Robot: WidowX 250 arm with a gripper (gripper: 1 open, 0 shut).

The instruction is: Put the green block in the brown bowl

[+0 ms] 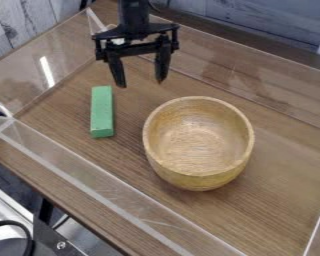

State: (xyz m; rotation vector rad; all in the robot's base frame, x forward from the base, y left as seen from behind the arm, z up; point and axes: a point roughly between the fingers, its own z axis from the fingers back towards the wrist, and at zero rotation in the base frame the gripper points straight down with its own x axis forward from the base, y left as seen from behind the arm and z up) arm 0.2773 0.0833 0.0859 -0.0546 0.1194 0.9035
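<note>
Green block (103,111) lies flat on the wooden table (109,180), to the left of the brown bowl (199,142) and apart from it; nothing touches it. It is one small, smooth bar of bright green colour with straight edges, its long side running away from the camera.

One bowl stands on the table — round, of light-brown wood with clear grain lines inside and thick walls. It is empty and sits upright, with a bare strip of table between it and the block.

One black gripper (137,73) hangs above the far part of the table, behind the block and the bowl. It points down, and its two thin fingers (119,75) are spread wide with nothing between them, so it is released.

Table surface is brown wood grain, a little glossy. Clear plastic walls (63,165) run along its edges — the near wall passes just in front of the block and the bowl, and the space to the right of the bowl is free table.
</note>
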